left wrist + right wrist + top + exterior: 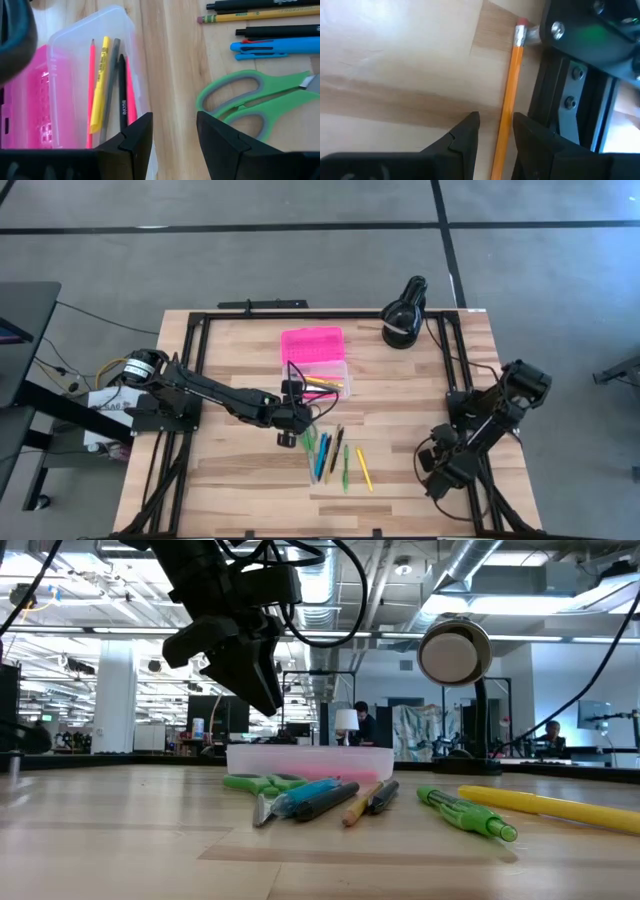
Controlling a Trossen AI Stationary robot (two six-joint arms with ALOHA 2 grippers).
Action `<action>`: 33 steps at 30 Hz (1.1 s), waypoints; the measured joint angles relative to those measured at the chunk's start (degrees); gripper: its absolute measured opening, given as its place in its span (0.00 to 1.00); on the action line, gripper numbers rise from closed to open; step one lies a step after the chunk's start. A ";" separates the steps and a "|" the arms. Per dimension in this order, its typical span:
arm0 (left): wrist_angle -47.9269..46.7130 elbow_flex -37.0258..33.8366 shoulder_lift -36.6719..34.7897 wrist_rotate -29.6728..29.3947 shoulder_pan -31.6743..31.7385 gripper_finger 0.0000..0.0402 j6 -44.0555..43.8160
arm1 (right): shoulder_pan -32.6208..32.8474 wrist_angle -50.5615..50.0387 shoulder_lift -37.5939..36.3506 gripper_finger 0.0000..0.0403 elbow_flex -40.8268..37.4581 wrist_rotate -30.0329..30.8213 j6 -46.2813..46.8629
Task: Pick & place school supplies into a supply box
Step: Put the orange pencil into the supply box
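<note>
The supply box [318, 365] stands open, its pink lid [312, 343] folded toward the far edge. Its clear base [85, 80] holds several pens. My left gripper [298, 418] [174, 135] is open and hangs above the table [262, 680], just near of the box and beside the green-handled scissors [250, 97]. More pens and pencils [335, 455] lie flat on the wood. My right gripper [432, 470] [496, 131] is open low by the right rail. An orange pencil [510, 95] lies on the table along the gap between its fingers, apart from both.
A black round lamp [403, 315] stands at the far right corner. Black frame rails [570, 100] run along the table's edges. In the low view a green pen [465, 812] and a yellow pen [550, 802] lie to the right of the pile. People sit in the room beyond.
</note>
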 joint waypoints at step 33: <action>-0.18 -0.01 0.00 1.71 -0.26 0.37 0.02 | 3.97 11.17 -5.92 0.30 -1.81 8.73 0.04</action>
